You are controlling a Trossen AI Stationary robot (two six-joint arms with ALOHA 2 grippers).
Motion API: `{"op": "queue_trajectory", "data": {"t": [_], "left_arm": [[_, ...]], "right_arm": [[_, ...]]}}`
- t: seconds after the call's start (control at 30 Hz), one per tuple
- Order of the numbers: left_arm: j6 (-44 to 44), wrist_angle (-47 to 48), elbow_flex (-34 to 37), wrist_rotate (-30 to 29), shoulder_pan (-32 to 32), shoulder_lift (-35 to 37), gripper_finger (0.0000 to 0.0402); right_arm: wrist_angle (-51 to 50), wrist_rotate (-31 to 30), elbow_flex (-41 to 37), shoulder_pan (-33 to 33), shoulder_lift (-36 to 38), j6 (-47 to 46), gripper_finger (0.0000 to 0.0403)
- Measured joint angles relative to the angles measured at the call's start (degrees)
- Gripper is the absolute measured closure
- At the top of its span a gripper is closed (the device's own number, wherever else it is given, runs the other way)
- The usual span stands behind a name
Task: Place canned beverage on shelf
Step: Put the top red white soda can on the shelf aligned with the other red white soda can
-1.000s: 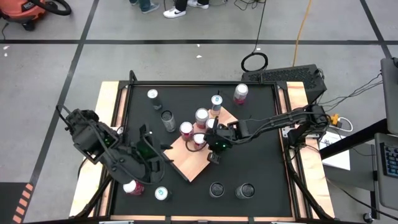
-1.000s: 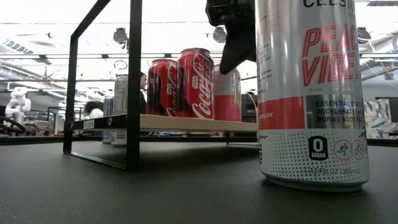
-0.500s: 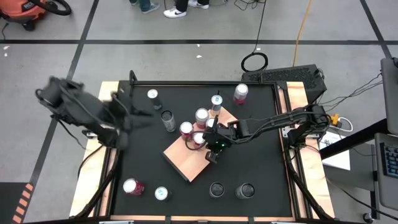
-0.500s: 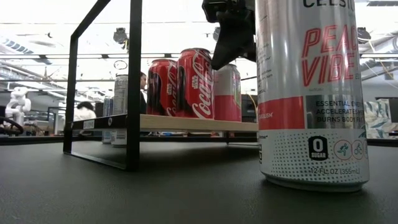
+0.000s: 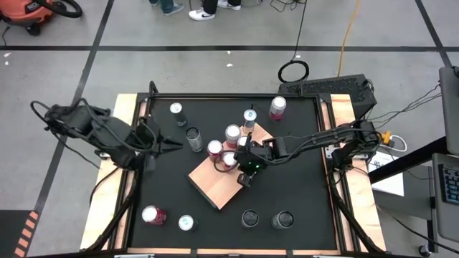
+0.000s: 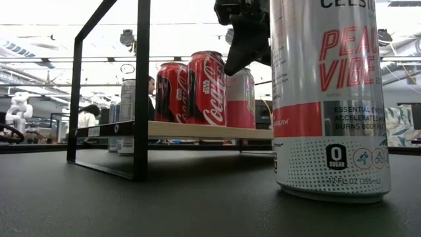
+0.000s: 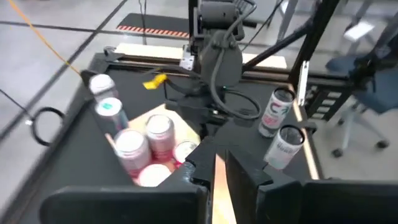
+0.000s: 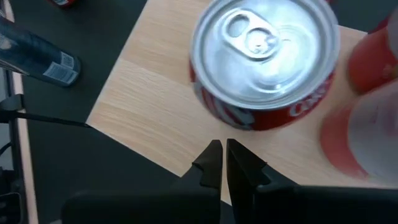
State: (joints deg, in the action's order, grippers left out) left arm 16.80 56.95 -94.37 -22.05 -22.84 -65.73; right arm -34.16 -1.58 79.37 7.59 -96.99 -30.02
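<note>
The shelf (image 5: 222,186), a light wooden board on a black frame (image 6: 141,85), stands mid-table. Several cans rest upright on it, among them red cola cans (image 6: 206,89) and a red-and-white can (image 5: 232,134). My right gripper (image 8: 221,152) hangs shut over the board, just short of a red can (image 8: 264,59), with nothing between its fingers. My left gripper (image 5: 172,144) is raised over the table's left part and points toward the shelf. Its fingers (image 7: 242,177) are shut and hold nothing.
Loose cans stand on the black tabletop: two at the far left (image 5: 176,110), one at the far right (image 5: 277,107), two near the front left (image 5: 153,215) and two at the front (image 5: 249,217). A tall Celsius can (image 6: 329,99) fills the low view's right.
My left arm has swung up and back from the near-left part of the table, by the front-left cans, toward the left and far edges. The cans and the shelf have stayed where they were.
</note>
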Motion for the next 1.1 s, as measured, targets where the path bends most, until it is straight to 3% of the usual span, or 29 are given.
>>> {"op": "queue_trajectory", "data": {"t": [0.17, 0.33, 1.1], "left_arm": [[5.4, -12.8, 16.6, 0.6, 0.0, 7.8, 0.0373], [10.6, -14.8, 24.5, 0.7, 0.0, 10.9, 0.0373], [12.5, -13.0, 26.5, -2.2, 0.0, 10.0, 0.0373]], "right_arm": [[-0.6, -0.1, 0.0, -0.9, 0.0, 0.7, 0.0403], [-2.4, -0.1, 0.0, -1.6, 0.0, 0.7, 0.0403], [1.0, -0.1, 0.0, -1.7, 0.0, 2.4, 0.0403]]}}
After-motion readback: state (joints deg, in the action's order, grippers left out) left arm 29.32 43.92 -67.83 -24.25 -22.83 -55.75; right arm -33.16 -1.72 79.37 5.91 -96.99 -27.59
